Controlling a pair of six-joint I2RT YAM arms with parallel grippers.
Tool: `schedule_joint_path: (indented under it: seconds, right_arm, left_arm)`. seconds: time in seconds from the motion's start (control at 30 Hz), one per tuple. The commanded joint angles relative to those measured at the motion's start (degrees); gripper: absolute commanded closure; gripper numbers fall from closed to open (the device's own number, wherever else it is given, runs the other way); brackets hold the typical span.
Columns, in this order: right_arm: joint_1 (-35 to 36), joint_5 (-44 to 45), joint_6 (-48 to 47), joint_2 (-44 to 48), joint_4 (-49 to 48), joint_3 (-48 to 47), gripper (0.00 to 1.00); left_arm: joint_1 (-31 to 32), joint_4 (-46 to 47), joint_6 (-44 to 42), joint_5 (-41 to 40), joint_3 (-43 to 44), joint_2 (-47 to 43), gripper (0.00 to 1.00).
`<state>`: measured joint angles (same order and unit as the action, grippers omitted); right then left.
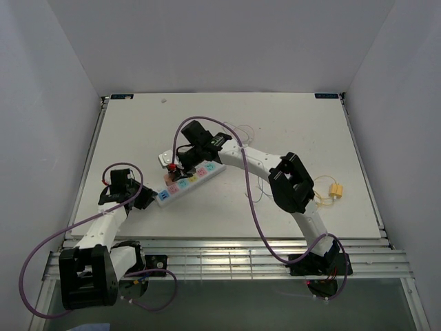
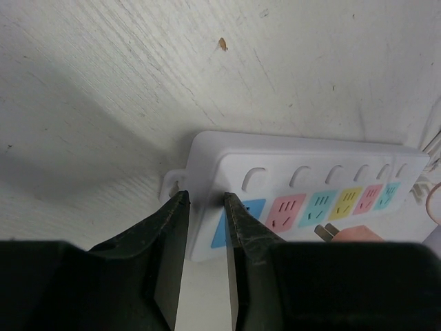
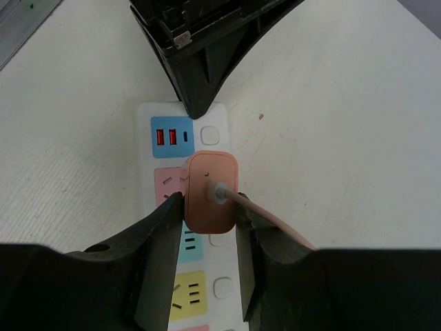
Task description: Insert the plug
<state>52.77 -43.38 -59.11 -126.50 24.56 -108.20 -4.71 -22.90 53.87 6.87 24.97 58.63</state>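
Plug [image 3: 212, 193] is clamped in my right jaws, over the pink socket [image 3: 167, 187] next to the blue USB panel [image 3: 172, 136].

White counter [image 1: 289, 138] carries everything. My left arm [image 1: 103, 227] reaches in from the near left and my right arm [image 1: 296, 186] curls over from the near right. Purple cables [image 1: 251, 207] loop off both.

The power strip [image 1: 173, 189] lies flat and diagonal mid-counter. Its colours run in a row: blue, pink, teal, yellow, pink, teal.

At the blue end sit my left jaws. One finger [image 2: 244, 227] is over the blue panel and the other is just off the end wall, with a narrow gap between. Can't tell if they're pinching the strip or only straddling it.

The plug body is salmon, flat and rectangular. Its cord [image 3: 269, 217] leaves the back toward the lower right of the right wrist view. The left wrist view shows a prong [image 2: 322, 232] exposed under the body, so it's not fully in.

A small yellow item [image 1: 335, 191] with a thin wire lies well apart from the strip, beside my right arm. A brown speck [image 2: 222, 44] sits on the counter beyond the strip.
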Motion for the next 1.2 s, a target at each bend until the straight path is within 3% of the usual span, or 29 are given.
schedule_joint_path:
  seconds: [0.0, 0.37, 1.17]
  right_arm:
    - [0.31, 0.22, -2.49, -0.33, -0.13, -0.69, 0.92]
    - [0.93, 3.12, -11.55, -0.94, 6.47, -0.96, 0.92]
    - [1.72, -1.89, -10.68, -3.49, 2.25, -3.59, 0.92]
  left_arm:
    - [-0.12, -0.31, -1.22, 0.16, -1.85, -0.18, 0.63]
    - [-0.12, -0.31, -2.1, 0.77, -1.77, 0.96, 0.66]
    - [-0.04, 0.4, -2.8, 1.83, -1.68, 1.75, 0.66]
